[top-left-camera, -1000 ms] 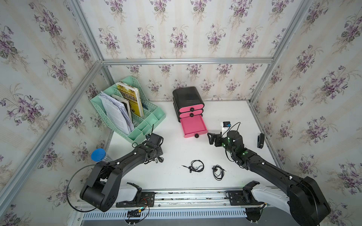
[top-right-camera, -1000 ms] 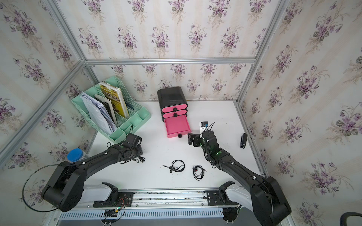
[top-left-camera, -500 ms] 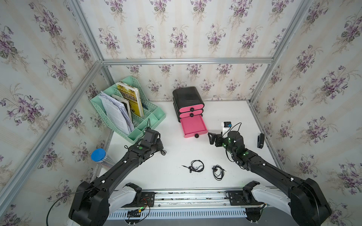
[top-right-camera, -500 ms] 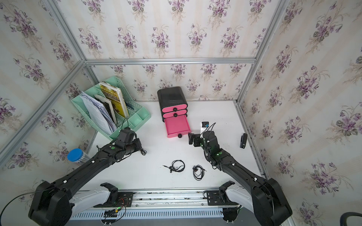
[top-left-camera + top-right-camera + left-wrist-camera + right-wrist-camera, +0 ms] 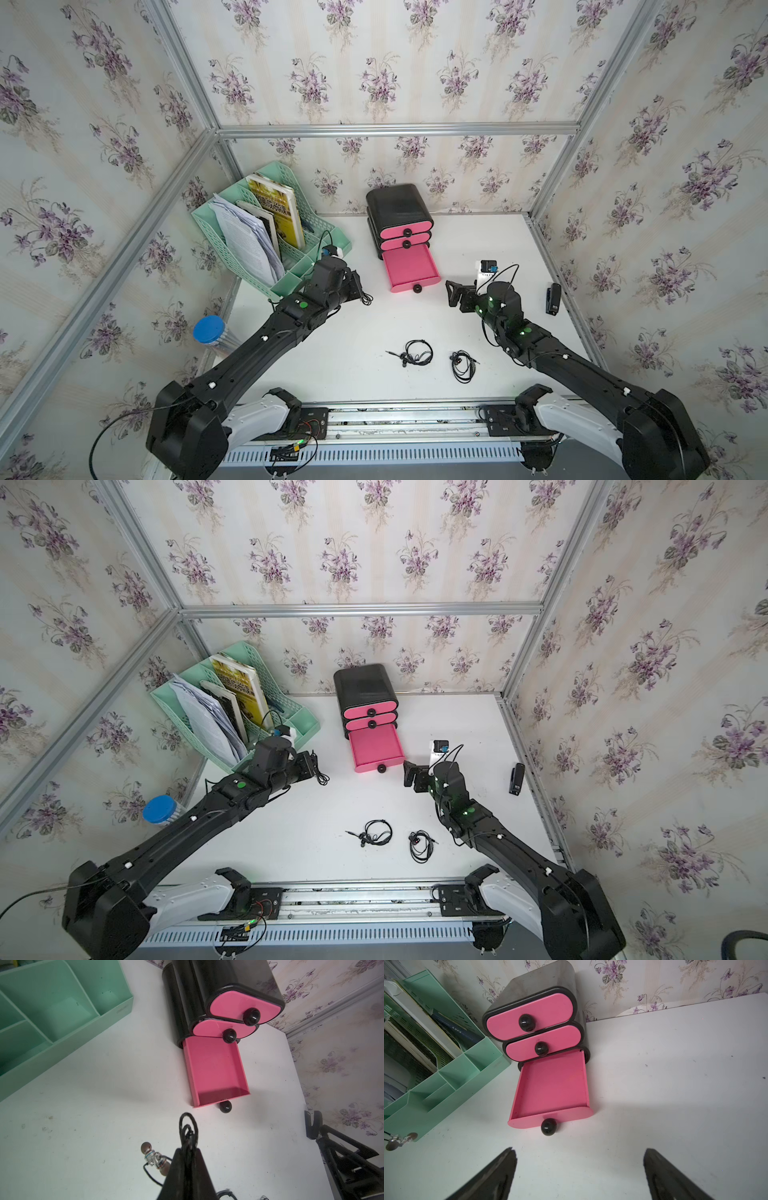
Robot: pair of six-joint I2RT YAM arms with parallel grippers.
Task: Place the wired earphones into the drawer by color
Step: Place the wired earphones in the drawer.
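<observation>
The left end effector (image 5: pixel 356 286) has swung toward the open pink drawer (image 5: pixel 409 268) in both top views, clamped on a black earphone bundle (image 5: pixel 366 297). A second bundle (image 5: pixel 415 355) and a third bundle (image 5: pixel 463 366) lie on the table (image 5: pixel 332 353).

In the left wrist view, the black earphone bundle (image 5: pixel 188 1128) hangs short of the empty pink drawer (image 5: pixel 214 1070).

In the right wrist view, the right end effector (image 5: pixel 579 1150) gapes wide and holds nothing.

Nothing looks stowed yet.

Twin overhead views of the whole table (image 5: pixel 353 332); both wrist cameras close, toward the open drawer (image 5: pixel 216 1068).

Black earphones (image 5: pixel 322 776) in left claw (image 5: pixel 313 764)
</observation>
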